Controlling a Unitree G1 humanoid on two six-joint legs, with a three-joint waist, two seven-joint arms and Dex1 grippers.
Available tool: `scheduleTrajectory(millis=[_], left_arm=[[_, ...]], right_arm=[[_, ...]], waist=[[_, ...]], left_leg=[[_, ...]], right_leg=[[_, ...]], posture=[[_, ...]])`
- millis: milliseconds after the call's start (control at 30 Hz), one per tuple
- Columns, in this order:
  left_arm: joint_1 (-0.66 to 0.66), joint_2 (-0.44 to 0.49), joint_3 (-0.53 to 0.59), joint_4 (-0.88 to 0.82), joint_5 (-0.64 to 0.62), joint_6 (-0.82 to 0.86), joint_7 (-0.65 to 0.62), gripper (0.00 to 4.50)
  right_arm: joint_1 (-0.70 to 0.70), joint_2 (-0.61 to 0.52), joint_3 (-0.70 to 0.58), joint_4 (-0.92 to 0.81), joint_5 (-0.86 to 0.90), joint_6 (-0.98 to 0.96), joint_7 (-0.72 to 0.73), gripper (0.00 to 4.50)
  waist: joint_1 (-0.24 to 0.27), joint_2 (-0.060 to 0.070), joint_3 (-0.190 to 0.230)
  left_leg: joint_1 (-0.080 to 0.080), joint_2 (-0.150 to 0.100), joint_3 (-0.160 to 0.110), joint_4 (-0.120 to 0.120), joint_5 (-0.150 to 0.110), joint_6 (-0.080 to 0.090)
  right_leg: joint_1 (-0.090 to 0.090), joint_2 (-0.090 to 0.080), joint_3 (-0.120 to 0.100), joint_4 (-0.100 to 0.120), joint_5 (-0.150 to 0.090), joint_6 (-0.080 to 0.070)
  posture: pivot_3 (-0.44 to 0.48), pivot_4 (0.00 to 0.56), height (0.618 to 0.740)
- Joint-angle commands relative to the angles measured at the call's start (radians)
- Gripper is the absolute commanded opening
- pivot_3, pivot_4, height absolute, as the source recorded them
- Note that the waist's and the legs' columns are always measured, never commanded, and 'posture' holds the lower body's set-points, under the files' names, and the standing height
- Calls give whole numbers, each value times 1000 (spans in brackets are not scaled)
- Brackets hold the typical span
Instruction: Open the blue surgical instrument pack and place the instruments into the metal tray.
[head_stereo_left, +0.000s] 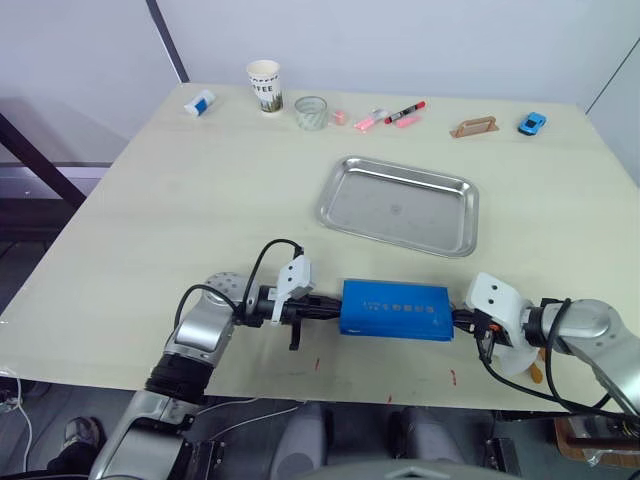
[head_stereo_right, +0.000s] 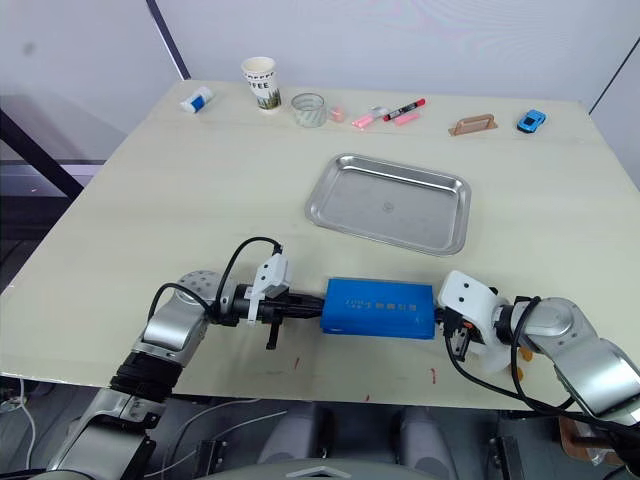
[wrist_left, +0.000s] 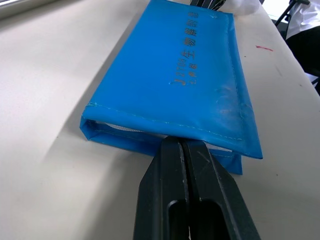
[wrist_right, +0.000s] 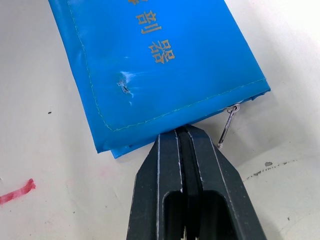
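1. Blue surgical instrument pack (head_stereo_left: 396, 309) lies flat and closed on the worktop (head_stereo_left: 200, 200) near the front edge, between the two claws. Judgement: soft vinyl-like skin over padded lining, so it flexes and folds rather than holding shape; light overall, and the metal tools inside could shift once it opens. The skin looks slick, so expect it to slide on the worktop if pushed from one end.
2. Where to grip: stitched edge seams and the open flap lip are the stiffest spots. A small metal zipper pull (wrist_right: 228, 127) hangs at the corner by the right claw; I judge that the best handle for opening.
3. Left claw (wrist_left: 184, 145): fingers pressed together, no gap, tips up against the short end of the pack where the layers part. I can't tell whether they pinch the lower layer or just butt against it.
4. Right claw (wrist_right: 184, 132): fingers pressed together too, tips touching the opposite short end, just beside the zipper pull. Same doubt about pinch versus touch.
5. Metal tray (head_stereo_left: 345, 215) sits empty, beyond the pack, apart from it.
6. No instruments visible yet; presumably inside the pack.
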Motion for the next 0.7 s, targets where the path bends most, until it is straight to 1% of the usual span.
scheduleTrajectory(millis=[33, 300, 467, 533, 633, 700], left_arm=[[-9, -14, -10, 13, 0, -23, 17, 62], [-1, -4, 18, 54, -15, -70, 16, 62], [8, 27, 43, 80, -27, -102, 11, 62], [13, 34, 51, 81, -35, -104, 8, 62], [33, 49, 93, 51, -82, -84, 4, 62], [47, 59, 111, 30, -111, -71, -6, 62]], right_arm=[[5, 5, -6, -12, 9, 13, 6, 0], [17, -3, -52, -22, 34, 22, 10, 0], [62, -24, -158, -51, 100, 38, 35, 0], [73, -27, -182, -58, 112, 40, 38, 0], [114, -19, -274, -72, 170, 31, 61, 0], [145, -26, -306, -78, 183, -4, 87, 0]], waist=[[0, 0, 0], [0, 1, -1], [-6, 2, 0], [-7, 2, 0], [-8, 3, 0], [-8, 3, 0]], left_leg=[[0, 0, 0, 0, 0, 0], [0, 0, 0, 0, 0, 0], [0, 0, 0, 0, 0, 0], [0, 0, -1, 0, 0, 0], [1, 1, 0, -1, 0, 0], [1, 1, 0, -1, 0, 0]], right_leg=[[0, 0, 0, 0, 0, 0], [0, 0, 0, 0, 0, 0], [0, 0, 0, 0, 0, 0], [0, 1, 0, 0, 0, 0], [0, 1, 0, 0, 0, 0], [0, 1, 0, 0, 0, 0]], posture=[[0, 150, 740], [0, 150, 740], [0, 150, 740], [0, 150, 740], [0, 150, 740], [0, 150, 740]])
